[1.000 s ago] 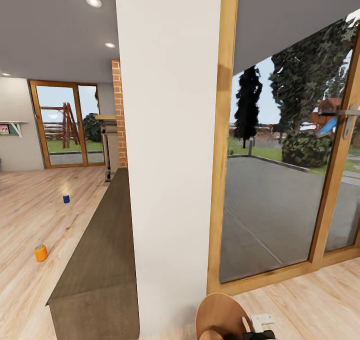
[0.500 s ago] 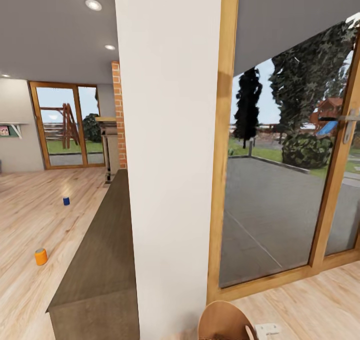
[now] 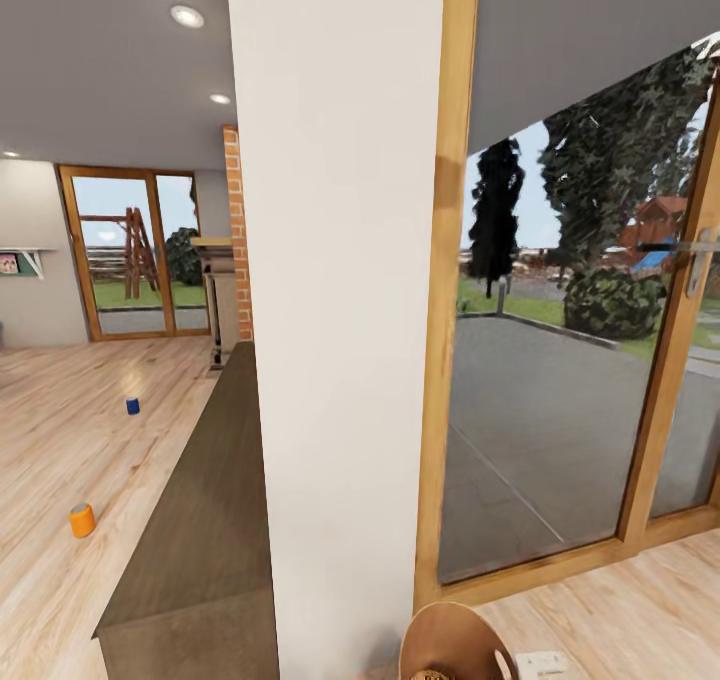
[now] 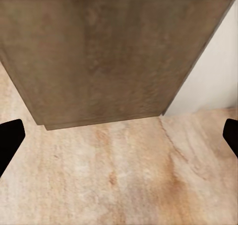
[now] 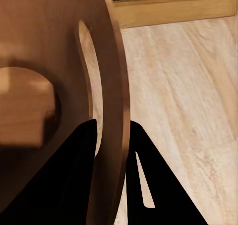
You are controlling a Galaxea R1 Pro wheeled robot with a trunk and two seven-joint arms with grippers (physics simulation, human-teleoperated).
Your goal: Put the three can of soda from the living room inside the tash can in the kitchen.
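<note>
Straight ahead in the head view a wide white pillar [image 3: 335, 310] blocks the middle of the room, with a long dark brown cabinet [image 3: 200, 520] running back along its left side toward a brick column [image 3: 238, 230]. Two cans of soda stand upright on the wooden floor [image 3: 60, 430] to the left of that cabinet, well apart from each other: the orange can [image 3: 82, 520] nearer, the blue can [image 3: 132, 406] farther back toward a glazed door [image 3: 125, 250] with a swing frame outside. A third can is not to be seen. To the right of the pillar a tall wood-framed window [image 3: 560, 360] looks onto a paved yard and trees. At the bottom edge sits the rounded rim of the open wooden trash can.

In the left wrist view the left tool [image 4: 119, 135] is spread wide, its two dark fingertips [image 4: 10, 138] at opposite edges, with nothing between them but floor and the end of the brown cabinet [image 4: 114, 56] beside the white wall. In the right wrist view the right tool [image 5: 111, 150] stands with its black fingers [image 5: 74, 170] on either side of the trash can's curved rim [image 5: 116, 111]; whether they press on it I cannot tell.
</note>
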